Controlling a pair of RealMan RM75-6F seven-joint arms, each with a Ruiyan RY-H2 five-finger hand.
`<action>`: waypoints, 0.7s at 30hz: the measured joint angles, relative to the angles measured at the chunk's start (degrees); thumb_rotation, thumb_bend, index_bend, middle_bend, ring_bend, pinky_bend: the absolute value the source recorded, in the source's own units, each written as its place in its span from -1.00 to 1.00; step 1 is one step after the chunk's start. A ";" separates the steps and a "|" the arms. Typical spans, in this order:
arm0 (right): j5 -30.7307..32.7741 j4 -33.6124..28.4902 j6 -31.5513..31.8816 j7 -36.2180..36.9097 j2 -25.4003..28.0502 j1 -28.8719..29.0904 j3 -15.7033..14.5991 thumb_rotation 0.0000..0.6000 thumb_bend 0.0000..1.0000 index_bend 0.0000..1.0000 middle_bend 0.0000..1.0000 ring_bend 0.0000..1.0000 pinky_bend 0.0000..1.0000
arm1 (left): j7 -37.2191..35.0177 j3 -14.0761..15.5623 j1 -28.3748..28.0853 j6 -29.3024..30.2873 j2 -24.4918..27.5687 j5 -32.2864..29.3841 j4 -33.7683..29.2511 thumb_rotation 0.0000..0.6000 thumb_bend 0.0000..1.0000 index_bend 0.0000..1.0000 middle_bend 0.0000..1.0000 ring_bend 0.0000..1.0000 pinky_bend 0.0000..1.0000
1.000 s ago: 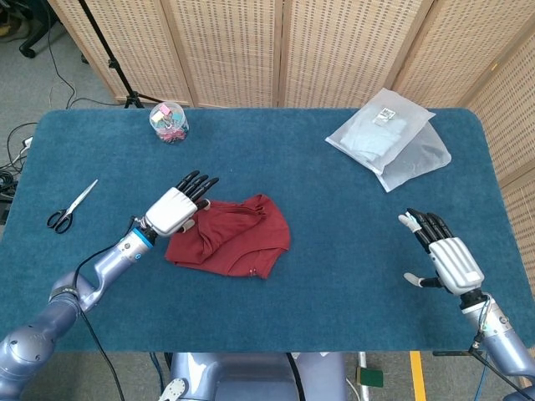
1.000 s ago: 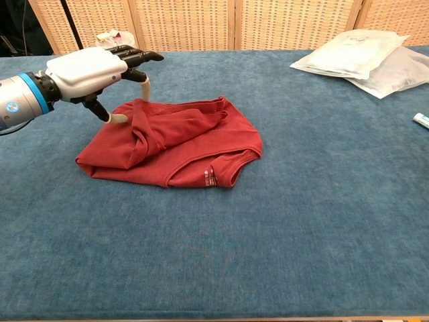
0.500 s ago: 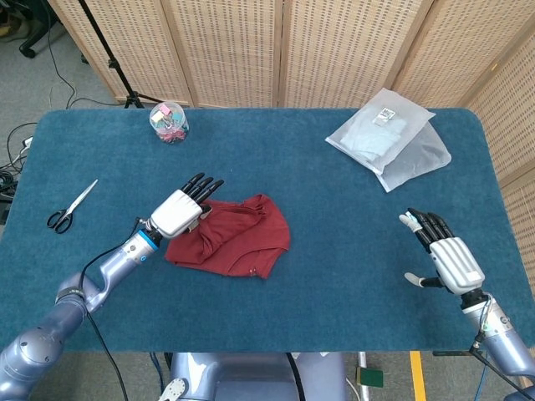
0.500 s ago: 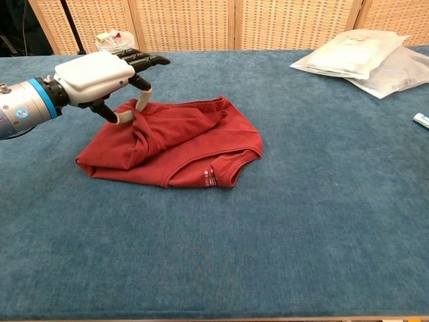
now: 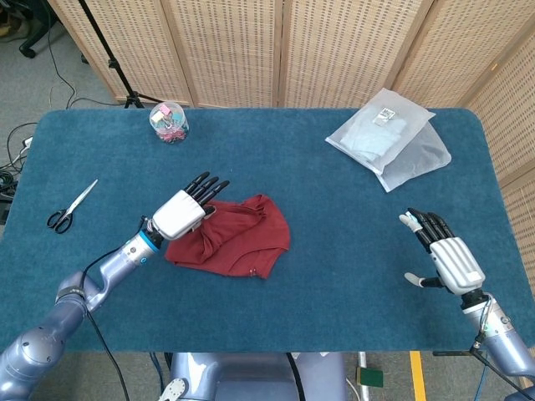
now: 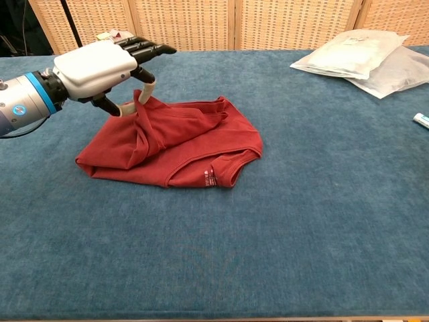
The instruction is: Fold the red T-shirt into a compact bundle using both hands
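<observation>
Pinching the red T-shirt (image 6: 171,144) edge with left robot hand (image 6: 100,67). Right robot hand (image 5: 447,255) far off, fingers apart, empty. Next: lift, fold across.

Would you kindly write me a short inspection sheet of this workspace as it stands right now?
Surface: table covered in blue carpet-like cloth.
Job's things: red T-shirt lies partly folded, left of centre, one edge lifted.
Clutter: scissors near the left edge; small clear jar at the far left; plastic packets at the far right.
Hands: left hand pinches the shirt's lifted edge; right hand hovers open over the table's right side, holding nothing.
Cables: cables on the floor beyond the left edge.
Surroundings: wicker screen behind the table; stand leg at far left.
</observation>
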 measured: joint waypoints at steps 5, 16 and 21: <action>-0.06 -0.10 0.09 -0.01 0.05 -0.04 -0.02 1.00 -1.00 -1.00 -1.00 -1.00 -0.98 | 1.88 0.72 -0.24 4.59 -0.06 1.72 0.43 1.00 0.03 0.42 -1.00 -1.00 -1.00; -0.23 -0.29 0.10 -0.22 0.09 -0.05 -0.14 1.00 -1.00 -1.00 -1.00 -1.00 -0.98 | 6.27 4.47 -1.86 11.83 -2.91 7.22 3.60 1.00 0.03 0.42 -1.00 -1.00 -1.00; -0.25 -0.21 -0.14 -0.25 0.04 0.03 -0.20 1.00 -1.00 -1.00 -1.00 -1.00 -0.98 | 8.05 5.73 -2.74 12.38 -4.32 8.69 4.96 1.00 0.03 0.42 -1.00 -1.00 -1.00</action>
